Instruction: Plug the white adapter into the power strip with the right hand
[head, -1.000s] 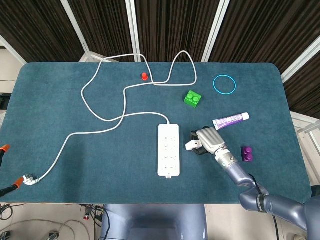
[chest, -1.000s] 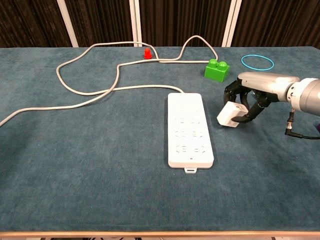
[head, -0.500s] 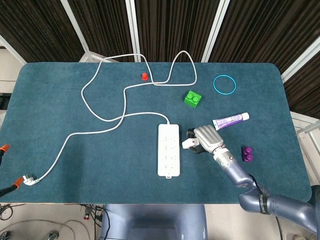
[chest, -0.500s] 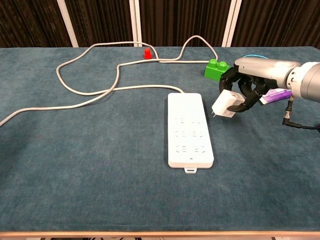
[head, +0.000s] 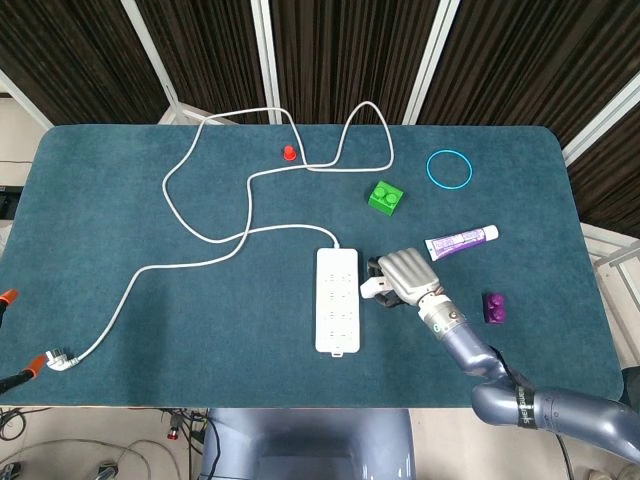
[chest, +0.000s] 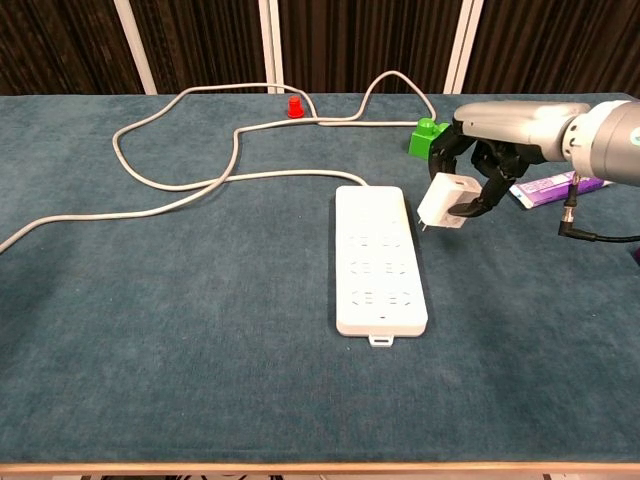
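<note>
The white power strip (head: 337, 299) (chest: 379, 257) lies flat near the table's middle, its cable running off to the far left. My right hand (head: 405, 274) (chest: 487, 150) grips the white adapter (head: 372, 287) (chest: 445, 201) and holds it lifted in the air just right of the strip's upper end. The adapter's prongs point left toward the strip. My left hand is partly visible at the left edge of the head view.
A green brick (head: 386, 197) (chest: 428, 138), a purple tube (head: 461, 240) (chest: 550, 187), a blue ring (head: 449, 168), a small purple brick (head: 493, 307) and a red cap (head: 289, 152) (chest: 295, 106) lie around. The strip's plug (head: 57, 360) rests at the front left edge.
My right hand has lifted the adapter off the cloth and carried it left, closer to the power strip. The strip and other objects have stayed put.
</note>
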